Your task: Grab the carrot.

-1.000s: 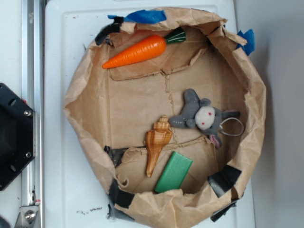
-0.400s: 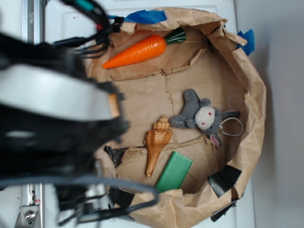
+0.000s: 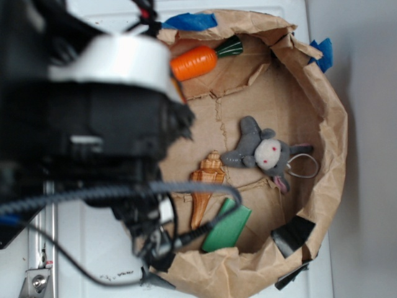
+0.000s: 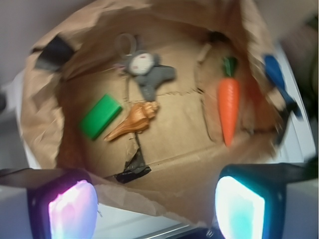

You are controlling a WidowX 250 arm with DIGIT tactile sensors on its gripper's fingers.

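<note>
Smooth orange tapered toy carrot (image 4: 229,108) lies ahead of the right-hand finger, long axis pointing away, untouched.

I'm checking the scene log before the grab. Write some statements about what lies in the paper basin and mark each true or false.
1. The carrot lies inside the paper basin. True.
2. The gripper is shut on the carrot. False: its fingers are spread apart at the near edge of the basin, well clear of the carrot and holding nothing.
3. The seashell lies between the green block and the carrot in the wrist view. True.
4. The plush toy lies on top of the carrot. False: it lies apart from it, on the basin floor.
5. The green block is outside the basin. False: it lies inside, near the seashell.
</note>
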